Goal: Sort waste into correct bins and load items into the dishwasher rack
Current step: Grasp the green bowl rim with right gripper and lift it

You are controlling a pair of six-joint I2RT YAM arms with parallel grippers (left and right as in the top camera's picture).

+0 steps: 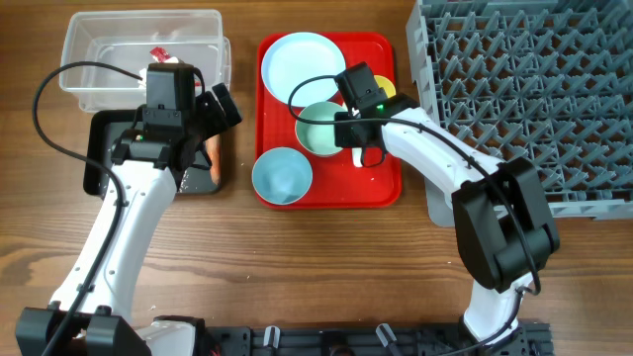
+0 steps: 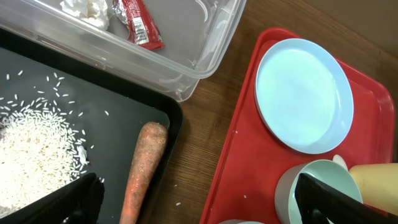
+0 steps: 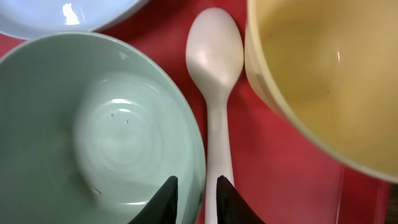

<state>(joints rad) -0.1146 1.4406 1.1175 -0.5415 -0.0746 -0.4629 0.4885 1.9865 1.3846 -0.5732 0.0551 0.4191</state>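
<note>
The wooden surface carries the grey dishwasher rack at its far right corner. No dishes show in the rack. The red tray sits mid-surface, just left of the rack. At the far left corner stands the clear tub, with the black tray just in front of it.

On the red tray, the blue plate fills the far left corner. The green bowl sits near the middle and the blue bowl at the near left corner. The yellow cup is by the right edge. The carrot lies along the black tray's right edge beside the rice. The red wrapper and white scrap lie in the tub.

The white spoon lies flat on the red tray between the green bowl and the cup, very close to both.

The left gripper hangs over the black tray's right edge, its fingers wide apart and empty. The right gripper is low over the spoon's handle. Its fingers stand a narrow gap apart, and I cannot tell whether they have bitten on the handle.

The main risk is that gap, since the green bowl's rim lies in it beside the handle. A pinch could catch the rim and tip or drag the bowl. The thin, slick handle might also slip or pivot in the grip and knock the cup. Once carried over, the spoon could fall through the rack's grid.
</note>
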